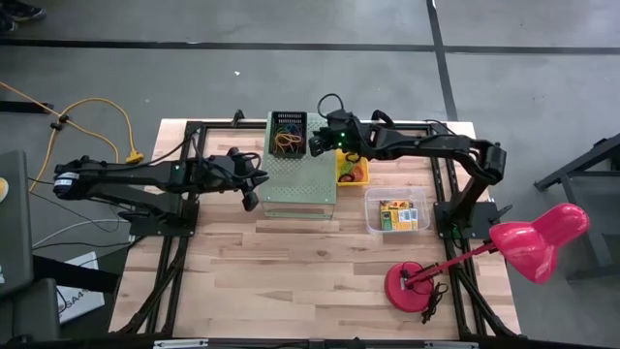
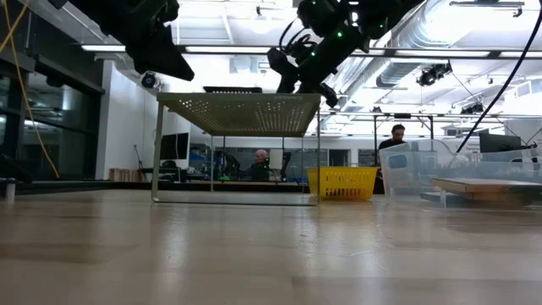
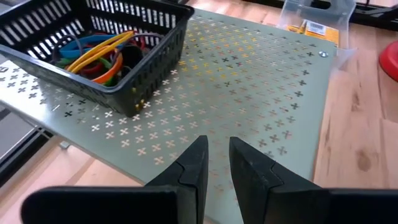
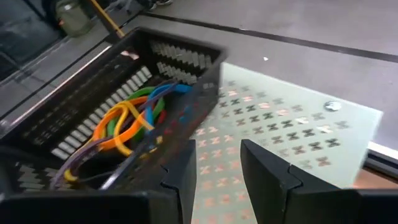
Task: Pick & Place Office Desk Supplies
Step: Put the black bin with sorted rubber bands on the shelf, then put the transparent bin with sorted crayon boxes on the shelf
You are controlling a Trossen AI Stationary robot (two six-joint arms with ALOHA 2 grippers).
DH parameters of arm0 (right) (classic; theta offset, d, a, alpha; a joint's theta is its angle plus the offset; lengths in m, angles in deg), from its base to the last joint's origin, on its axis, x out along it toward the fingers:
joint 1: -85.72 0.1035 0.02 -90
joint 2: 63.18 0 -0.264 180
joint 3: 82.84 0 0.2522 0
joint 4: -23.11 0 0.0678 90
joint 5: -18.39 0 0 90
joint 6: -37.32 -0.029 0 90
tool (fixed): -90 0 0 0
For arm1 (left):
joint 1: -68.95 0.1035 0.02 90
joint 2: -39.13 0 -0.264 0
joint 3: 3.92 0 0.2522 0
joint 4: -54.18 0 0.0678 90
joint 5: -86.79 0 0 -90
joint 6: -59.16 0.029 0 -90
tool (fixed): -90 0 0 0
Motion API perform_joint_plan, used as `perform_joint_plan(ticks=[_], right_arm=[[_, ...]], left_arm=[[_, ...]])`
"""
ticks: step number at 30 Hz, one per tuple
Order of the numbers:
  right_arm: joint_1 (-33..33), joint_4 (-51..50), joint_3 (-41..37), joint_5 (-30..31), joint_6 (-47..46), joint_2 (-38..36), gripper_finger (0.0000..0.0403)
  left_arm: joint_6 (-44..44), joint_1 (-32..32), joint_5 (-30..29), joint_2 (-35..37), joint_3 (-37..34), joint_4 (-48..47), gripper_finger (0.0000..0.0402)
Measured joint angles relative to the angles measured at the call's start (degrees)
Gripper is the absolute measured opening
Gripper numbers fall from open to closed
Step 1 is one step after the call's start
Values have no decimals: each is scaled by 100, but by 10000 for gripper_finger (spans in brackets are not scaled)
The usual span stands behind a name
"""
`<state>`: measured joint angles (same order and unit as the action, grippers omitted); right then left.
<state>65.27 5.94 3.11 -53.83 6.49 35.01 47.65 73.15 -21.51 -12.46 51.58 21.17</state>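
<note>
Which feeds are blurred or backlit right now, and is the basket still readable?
Low view: bright ceiling lights behind, both arms and the shelf in silhouette. Right wrist view: near basket wall smeared, bands inside clear. Left wrist view: sharp on basket, own fingers soft. High view: even light.

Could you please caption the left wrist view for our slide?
Left pincer, empty, above the perforated green shelf beside a black basket of elastic bands.

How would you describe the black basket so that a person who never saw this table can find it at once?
Find the pale-green perforated shelf at the middle back of the table. On its far end stands the black basket, holding coloured elastic bands. Unlike the yellow basket and the clear box beside the shelf, it is dark, slatted and raised.
</note>
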Motion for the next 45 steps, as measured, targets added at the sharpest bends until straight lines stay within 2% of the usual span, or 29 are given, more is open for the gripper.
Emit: perform_joint_plan(ticks=[12,18,22,31,39,45], right_arm=[[166,495,0,-2,219,160,113],[173,843,0,-305,260,160,113],[171,799,0,-294,262,160,113],[171,1078,0,-32,372,120,113],[158,748,0,194,363,157,113],[139,196,0,1037,428,165,113]], left_arm=[[-5,24,3,0,0,7,60],[-7,24,4,0,0,7,60],[-7,24,4,0,0,7,60],[-7,24,9,0,0,4,60],[-7,24,10,0,0,0,60],[-7,24,10,0,0,-2,60]])
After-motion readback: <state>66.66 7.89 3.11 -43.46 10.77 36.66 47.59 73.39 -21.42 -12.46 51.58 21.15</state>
